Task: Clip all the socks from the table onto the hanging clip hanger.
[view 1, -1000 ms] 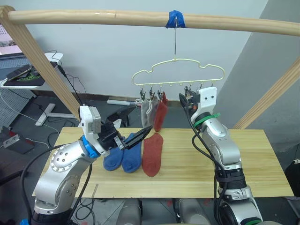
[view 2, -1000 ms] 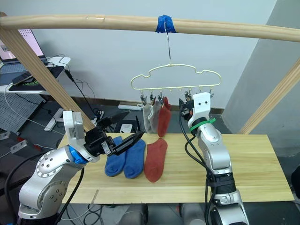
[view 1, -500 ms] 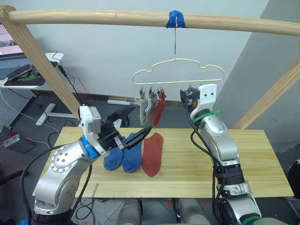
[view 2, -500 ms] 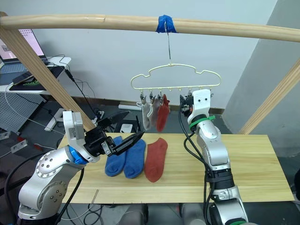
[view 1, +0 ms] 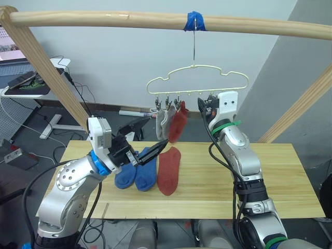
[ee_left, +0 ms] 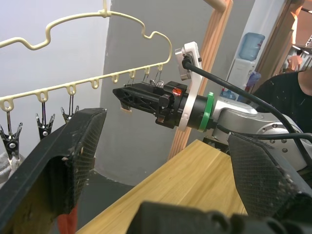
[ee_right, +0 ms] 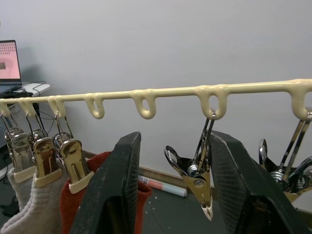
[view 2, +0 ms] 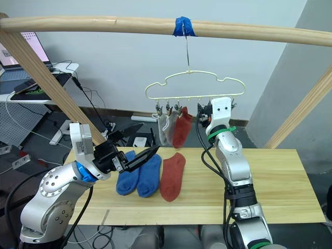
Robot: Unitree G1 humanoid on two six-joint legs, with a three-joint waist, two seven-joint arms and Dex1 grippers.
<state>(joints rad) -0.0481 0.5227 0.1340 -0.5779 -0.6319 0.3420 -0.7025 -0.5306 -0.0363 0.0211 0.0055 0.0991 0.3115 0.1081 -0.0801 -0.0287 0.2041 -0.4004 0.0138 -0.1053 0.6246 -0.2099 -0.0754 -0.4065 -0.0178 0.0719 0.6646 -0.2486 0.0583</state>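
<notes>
1. Since a second ago the right gripper (view 1: 205, 110) has crept up and closer in along the clip hanger (view 1: 197, 76); the hung socks have swung a little, while the left gripper (view 1: 150, 152) and the socks on the table have stayed put.
2. Clip hanger hangs by its hook from the wooden rail (view 1: 155, 19) at the blue tape (view 1: 194, 22). Three clips at one end are filled: two grey socks (view 1: 163, 121) and one hung red sock (view 1: 178, 123).
3. On the table (view 1: 270, 176) there are left two blue socks (view 1: 137, 173) and one red sock (view 1: 168, 169), lying side by side, just beyond and below the left fingertips.
4. Right fingers are spread, nothing gripped between them. In the right wrist view an empty silver clip (ee_right: 197, 174) dangles in the gap between the two fingers, and more empty clips (ee_right: 287, 168) bunch outside the finger furthest from the hung socks.
5. Left fingers are spread wide too, holding nothing and hovering over the blue socks without touching them.
6. Step in hand, my read: half done, and the right gripper is lining up on the next free clip while the left has yet to pick a sock.
7. Next move probably calls for the left gripper to drop and pinch a sock cuff, lift it to that clip, and for the right fingers to squeeze the clip open; the hanger swings freely, so a gentle approach is needed.
</notes>
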